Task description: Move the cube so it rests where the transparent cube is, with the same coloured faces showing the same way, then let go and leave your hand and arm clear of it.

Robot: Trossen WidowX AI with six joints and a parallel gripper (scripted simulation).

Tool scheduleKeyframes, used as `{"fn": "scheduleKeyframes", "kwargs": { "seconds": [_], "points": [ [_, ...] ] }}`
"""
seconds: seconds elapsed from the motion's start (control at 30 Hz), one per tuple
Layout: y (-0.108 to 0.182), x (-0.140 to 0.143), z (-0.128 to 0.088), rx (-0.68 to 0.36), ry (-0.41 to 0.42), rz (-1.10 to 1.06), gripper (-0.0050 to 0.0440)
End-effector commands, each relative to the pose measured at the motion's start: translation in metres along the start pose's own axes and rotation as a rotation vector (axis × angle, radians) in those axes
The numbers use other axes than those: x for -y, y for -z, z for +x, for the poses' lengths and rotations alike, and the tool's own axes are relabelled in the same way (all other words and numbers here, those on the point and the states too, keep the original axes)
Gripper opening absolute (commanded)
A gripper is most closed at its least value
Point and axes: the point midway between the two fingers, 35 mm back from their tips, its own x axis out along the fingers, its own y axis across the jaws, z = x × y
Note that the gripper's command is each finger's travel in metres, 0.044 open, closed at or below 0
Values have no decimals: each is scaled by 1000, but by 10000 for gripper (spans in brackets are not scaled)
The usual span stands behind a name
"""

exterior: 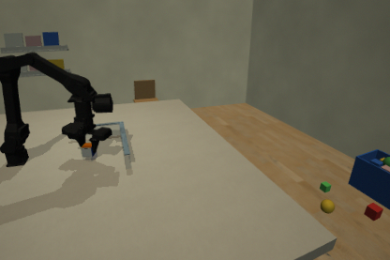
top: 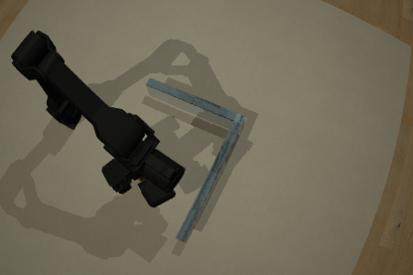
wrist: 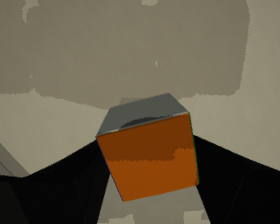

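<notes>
My gripper (exterior: 89,144) (wrist: 149,140) is shut on the cube (exterior: 87,145) (wrist: 150,160). In the wrist view an orange face points at the camera, a grey face lies beyond it, and the black fingers press on both sides. In the exterior view the cube is held low, at or just above the table (exterior: 187,191), with its orange face up. A pale shape right under it may be the transparent cube, but I cannot tell them apart. In the top view the arm (top: 99,114) hides the cube except for an orange sliver (top: 143,181).
An L-shaped blue-grey bar (top: 213,177) (exterior: 124,136) lies on the table just right of the gripper. The arm's base (exterior: 14,144) stands at the left. A brown chair stands beyond the table's far edge. A blue crate (exterior: 370,176) and small toys are on the floor.
</notes>
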Motion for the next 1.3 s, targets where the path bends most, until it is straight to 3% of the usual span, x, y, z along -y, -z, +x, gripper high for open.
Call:
{"fn": "scheduleKeyframes", "kwargs": {
  "seconds": [0.0,0.8,1.03,1.1,1.27],
  "points": [
    [1,-3,0,-7,-22,3,0],
    [1,-3,19,-7,-21,3,0],
    [3,-5,15,-15,-30,0,168],
    [3,-5,15,-15,-30,0,168],
    [3,-5,15,-15,-30,0,280]
  ]
}}
